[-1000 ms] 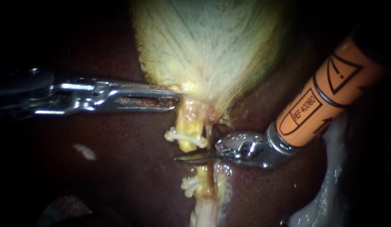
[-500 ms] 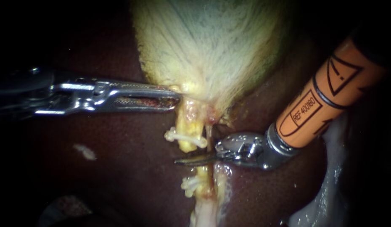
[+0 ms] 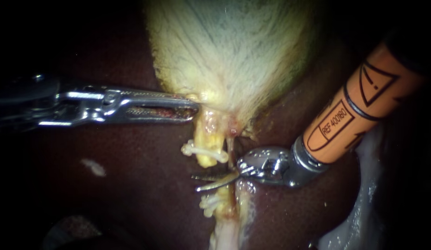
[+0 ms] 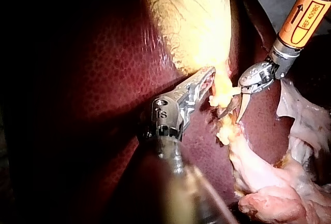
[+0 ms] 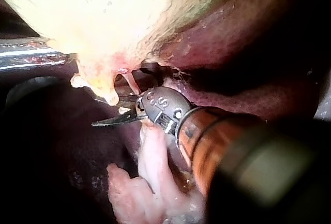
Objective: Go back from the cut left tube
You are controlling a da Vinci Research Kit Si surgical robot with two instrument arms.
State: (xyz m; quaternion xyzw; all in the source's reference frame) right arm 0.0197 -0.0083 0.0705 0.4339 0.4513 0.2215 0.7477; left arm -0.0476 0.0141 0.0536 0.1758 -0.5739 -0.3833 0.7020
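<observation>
Lying in the gap between the two stumps of the cut left tube (image 3: 206,139), the right instrument (image 3: 196,182) shows its end effector, a pair of thin blades, narrowly parted with nothing gripped between them. Its orange-sleeved shaft (image 3: 350,115) comes in from the upper right, and the blade tips point left over the dark liver (image 3: 132,176).

The tube's upper stump, yellow and short, hangs from the narrow end of the gallbladder (image 3: 229,55) and carries a white clip (image 3: 201,152) just above the blades. The lower stump (image 3: 221,190) sits just below the blades with a second white clip (image 3: 210,202) on it. A thin reddish strand (image 3: 230,155) runs down just right of the upper stump, beside the hinge of the blades.

Reaching in from the left, the left instrument (image 3: 194,110) has its long end effector closed on the lower edge of the gallbladder, right where the upper stump begins. It stands well apart from the blades, above them and to their left.
</observation>
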